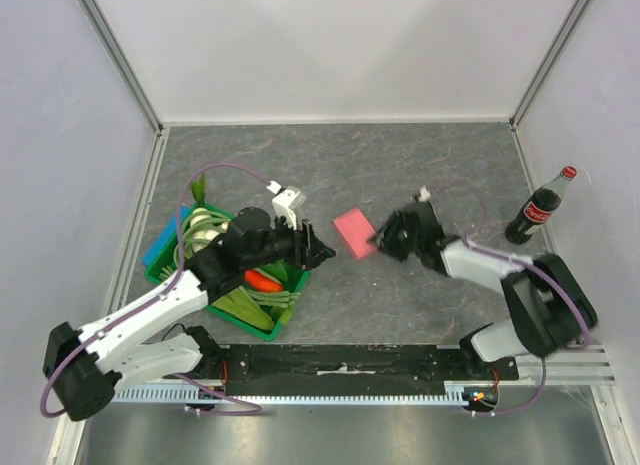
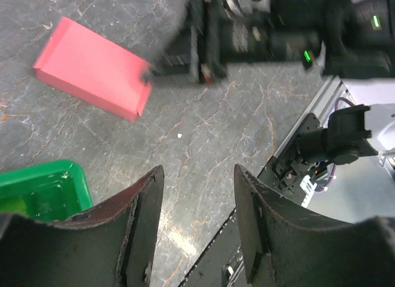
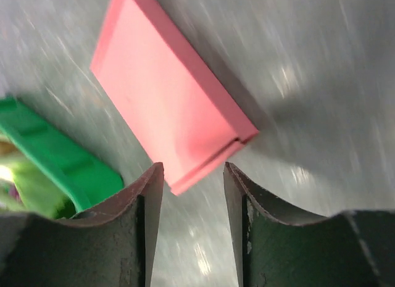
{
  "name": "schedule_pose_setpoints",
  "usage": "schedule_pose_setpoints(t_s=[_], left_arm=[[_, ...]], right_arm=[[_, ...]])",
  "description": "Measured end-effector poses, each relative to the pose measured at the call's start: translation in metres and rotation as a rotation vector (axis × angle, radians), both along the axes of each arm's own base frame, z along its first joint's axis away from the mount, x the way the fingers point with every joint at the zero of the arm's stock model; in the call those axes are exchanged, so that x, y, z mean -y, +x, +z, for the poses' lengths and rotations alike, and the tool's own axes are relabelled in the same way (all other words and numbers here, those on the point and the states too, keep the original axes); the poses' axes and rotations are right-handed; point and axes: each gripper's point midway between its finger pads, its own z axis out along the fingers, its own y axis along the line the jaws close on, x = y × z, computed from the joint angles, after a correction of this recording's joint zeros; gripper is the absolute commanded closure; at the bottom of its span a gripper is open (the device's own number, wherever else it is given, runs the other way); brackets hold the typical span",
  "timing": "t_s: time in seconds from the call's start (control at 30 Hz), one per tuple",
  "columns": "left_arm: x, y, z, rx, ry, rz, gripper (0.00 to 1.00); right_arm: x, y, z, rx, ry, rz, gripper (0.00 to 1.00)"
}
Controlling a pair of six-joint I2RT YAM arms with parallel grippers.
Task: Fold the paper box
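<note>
The paper box (image 1: 353, 231) lies flat on the grey counter (image 1: 400, 165), between the two tools. The right tool (image 1: 380, 240) sits just at the box's right end, fingers spread, clamping nothing. The left tool (image 1: 322, 253), likewise spread and empty, hangs near the box, beside the green crate (image 1: 262, 332).

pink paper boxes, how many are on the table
1. The pink paper box lies flat on the table between the left hand and the right hand, close to the right one, right of the green crate. The crate's load could hide another.
</note>
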Motion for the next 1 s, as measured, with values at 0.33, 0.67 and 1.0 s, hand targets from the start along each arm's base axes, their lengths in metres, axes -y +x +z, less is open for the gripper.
schedule_pose_setpoints(t_s=[0.33,0.67,1.0], left_arm=[[-0.034,-0.02,0.029,0.057,-0.028,0.055,0.44],[-0.049,-0.019,0.037,0.113,-0.029,0.11,0.42],[-0.058,-0.025,0.027,0.109,-0.004,0.11,0.41]], right_arm=[[0.014,0.18,0.073,0.293,-0.458,0.245,0.18],[-0.063,0.073,0.04,0.357,-0.825,0.835,0.17],[-0.056,0.087,0.006,0.313,-1.053,0.93,0.32]])
